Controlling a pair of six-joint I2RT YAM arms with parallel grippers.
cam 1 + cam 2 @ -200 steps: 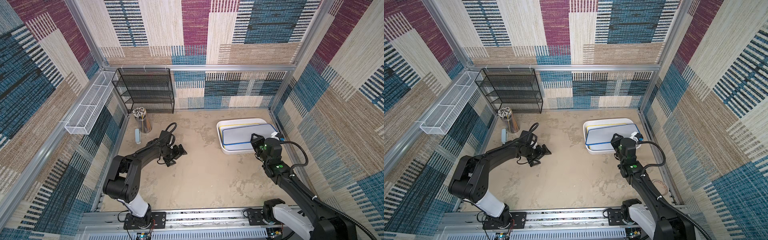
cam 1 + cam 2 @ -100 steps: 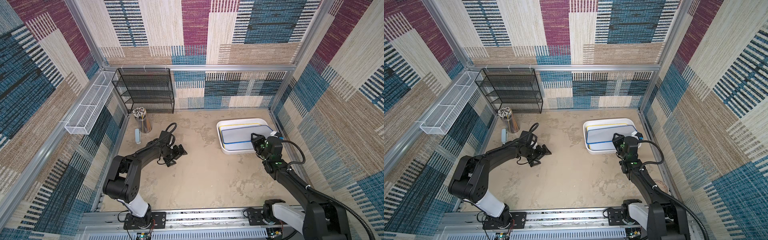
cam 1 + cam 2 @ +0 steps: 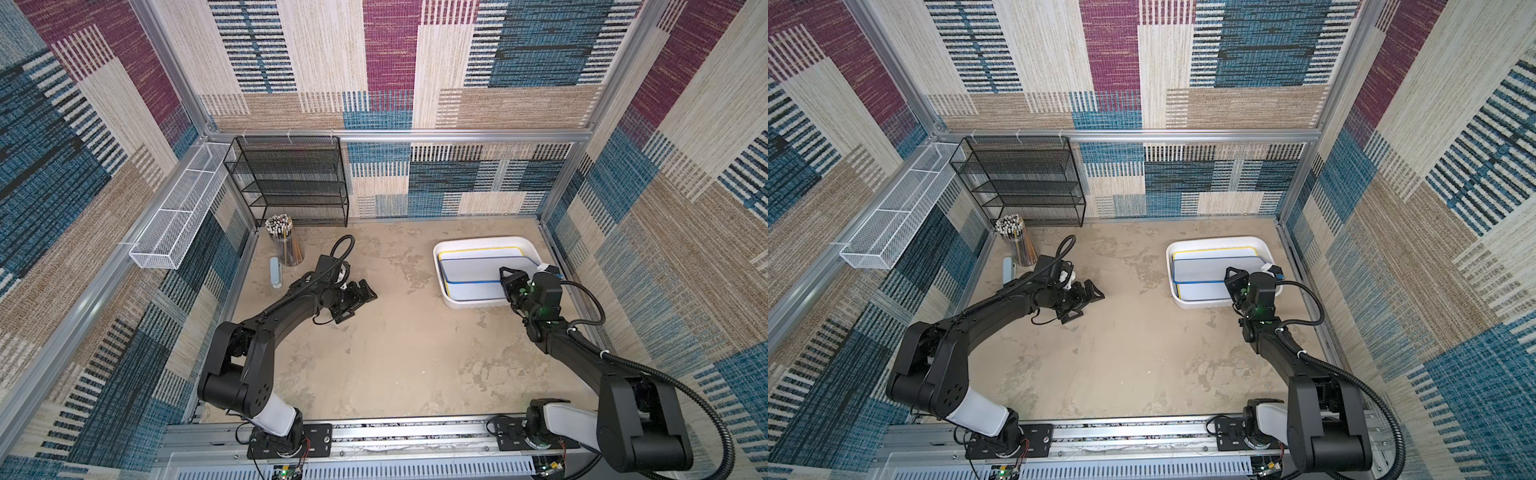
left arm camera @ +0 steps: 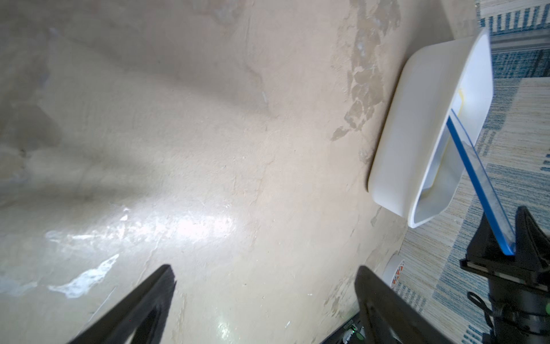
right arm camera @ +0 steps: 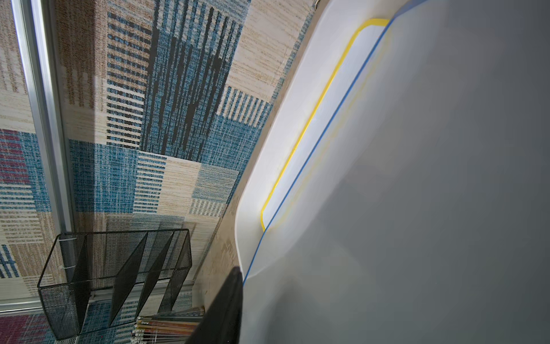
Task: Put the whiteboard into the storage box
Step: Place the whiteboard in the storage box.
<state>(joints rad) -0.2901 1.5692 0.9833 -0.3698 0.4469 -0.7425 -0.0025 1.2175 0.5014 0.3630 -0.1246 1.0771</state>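
The storage box (image 3: 441, 274) (image 3: 1173, 286) (image 4: 416, 119), a white tub, stands on the floor at the right. A yellow-edged whiteboard (image 3: 478, 254) (image 5: 324, 98) lies flat in it. On top leans a blue-edged whiteboard (image 3: 469, 274) (image 3: 1200, 274) (image 4: 479, 181) (image 5: 431, 178), its right end raised. My right gripper (image 3: 508, 282) (image 3: 1233, 282) (image 4: 506, 241) holds that raised edge; one of its fingers (image 5: 229, 300) lies against the board's face and the other is hidden behind it. My left gripper (image 3: 361, 297) (image 3: 1090, 297) (image 4: 265, 271) hangs open and empty over the floor, centre-left.
A black mesh rack (image 3: 291, 183) stands against the back wall. A cup of pencils (image 3: 284, 245) and a pale blue stick (image 3: 275, 272) sit at the left. A white wire tray (image 3: 174, 216) hangs on the left wall. The right wall runs close beside the box.
The blue-edged whiteboard has sunk lower into the box, but its right end still juts over the rim. The right gripper shifted slightly with it. The left arm rose slightly.
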